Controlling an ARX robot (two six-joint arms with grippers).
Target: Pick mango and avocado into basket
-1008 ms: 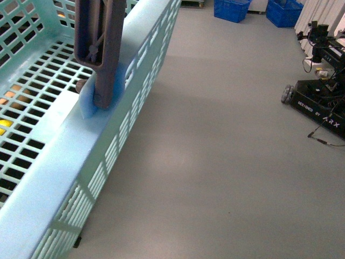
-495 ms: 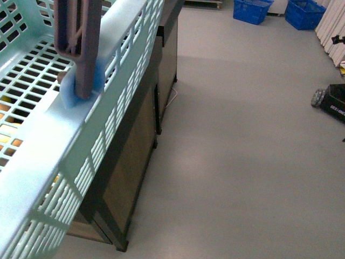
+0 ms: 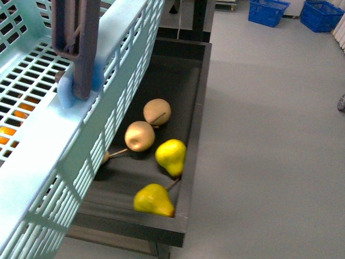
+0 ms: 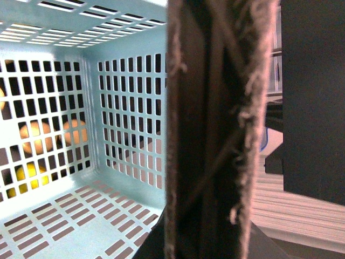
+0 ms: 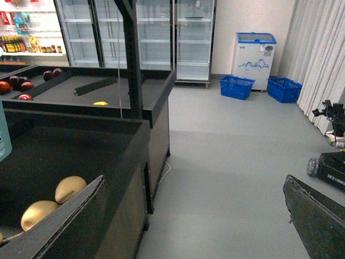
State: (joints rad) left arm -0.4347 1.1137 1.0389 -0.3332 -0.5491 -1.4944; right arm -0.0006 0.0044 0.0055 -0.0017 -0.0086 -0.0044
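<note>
1. Your basket (image 3: 48,140) is pale teal plastic with slotted lattice walls and a slotted floor. It fills the left of the front view, right up against the camera, and it sits above a black tray (image 3: 178,81).
2. Its brown-grey handle (image 3: 85,65) stands upright at the near rim, with its foot in a blue pad (image 3: 64,94). In the left wrist view the handle crosses the middle, very close, and its edges are frayed.
3. Through the basket's slotted floor you can glimpse orange fruit (image 4: 32,135) and a yellow fruit (image 4: 27,172). The slots break them up too much to tell whether either is the mango or the avocado.
4. In the tray, just beside the basket's wall, lie two golden-brown round fruit (image 3: 140,136) and two yellow pears (image 3: 171,156).
5. The left gripper is closed on the handle.
6. Your right gripper (image 5: 194,181) has its fingers spread wide with nothing between them. It hangs over the grey floor (image 5: 226,178).
7. As for writing, the white chest freezer (image 5: 253,51) carries a blue mark that is too small to read. The coloured packs (image 5: 21,40) on the far shelves are also unreadable.
</note>
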